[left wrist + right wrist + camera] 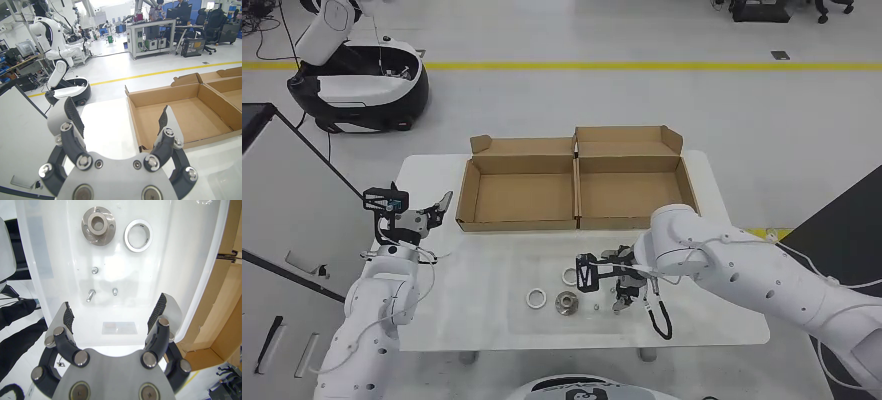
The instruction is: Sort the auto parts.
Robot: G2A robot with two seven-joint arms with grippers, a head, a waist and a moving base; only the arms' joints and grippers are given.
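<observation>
A grey flange [98, 225] and a silver ring [138, 236] lie in a clear plastic tray [191, 306], with three small bolts [90, 295] nearer my right gripper [115, 309]. That gripper hangs open above the tray with nothing between its fingers. From above, the flange [564, 302] lies between two rings [537, 298], close to the right gripper [592, 272]. My left gripper [118, 106] is open and holds nothing, raised off the table's left side [432, 212], facing the left cardboard box [189, 113].
Two open, shallow cardboard boxes [517, 195] [632, 190] sit side by side at the back of the white table [492, 270]. A parked white robot base [362, 85] stands on the floor beyond the table's left corner.
</observation>
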